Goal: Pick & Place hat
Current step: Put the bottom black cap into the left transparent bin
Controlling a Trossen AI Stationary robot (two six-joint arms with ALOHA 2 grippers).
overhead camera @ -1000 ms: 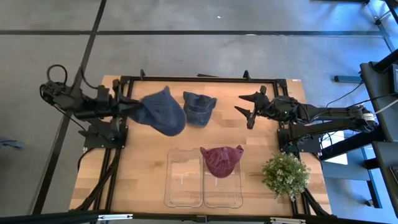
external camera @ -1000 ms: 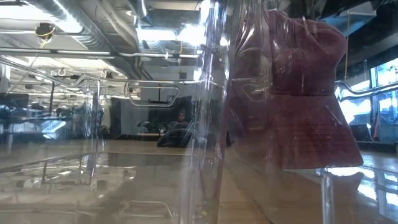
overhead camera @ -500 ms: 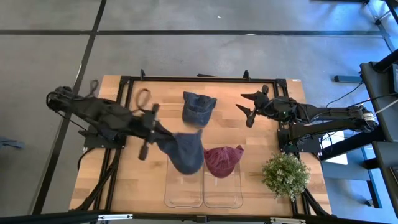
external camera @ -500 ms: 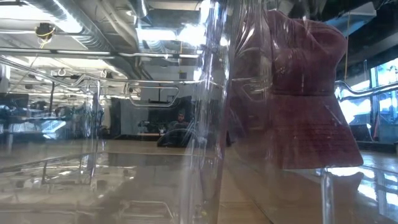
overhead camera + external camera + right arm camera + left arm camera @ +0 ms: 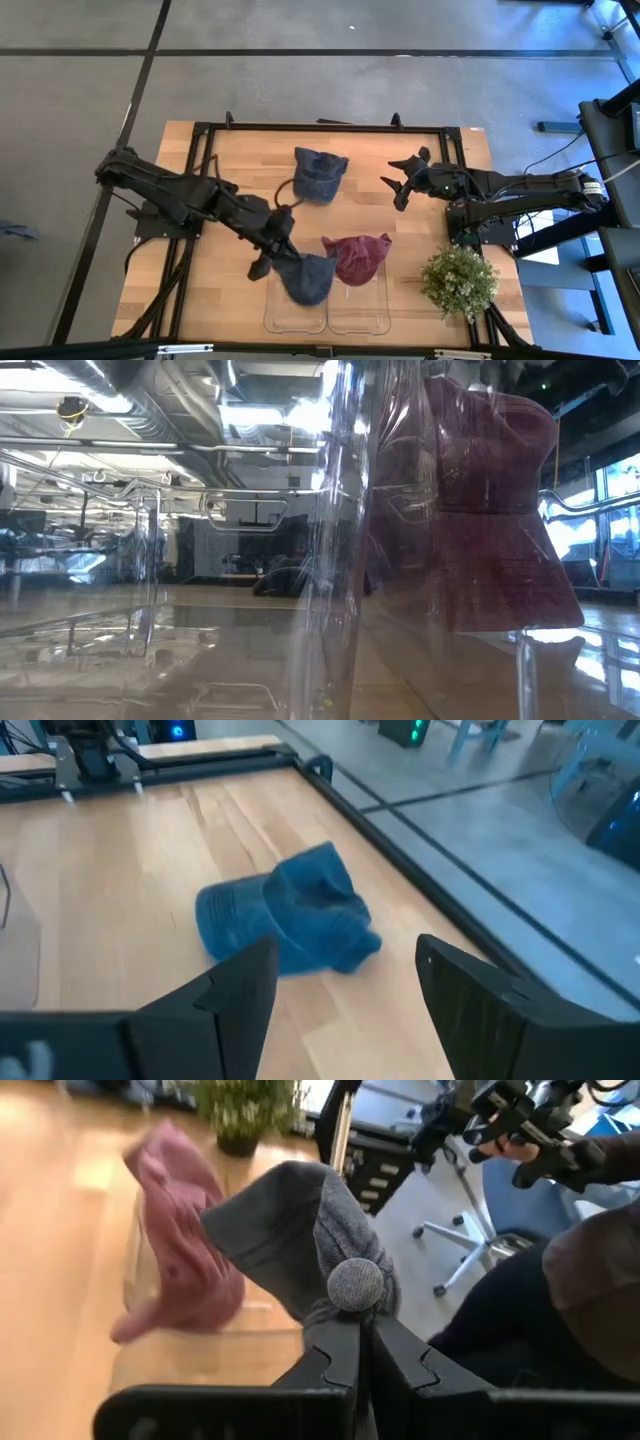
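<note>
The left hand (image 5: 272,248), pinched shut on a grey-blue hat (image 5: 305,278), holds it over the left clear bin (image 5: 283,312) near the bench's (image 5: 230,300) front edge, brim hanging toward the bin. A maroon hat (image 5: 357,256) crowds the right bin (image 5: 372,312) beside it, with a plant (image 5: 459,280) further right. The right hand (image 5: 393,180) waits spread wide and empty near a blue hat (image 5: 318,173) lying at the back, bare wood between them.

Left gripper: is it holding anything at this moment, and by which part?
The left gripper is shut on the gray-blue hat, pinching its crown right at the top button, above the clear bins. The right gripper is open, holding nothing.
</note>
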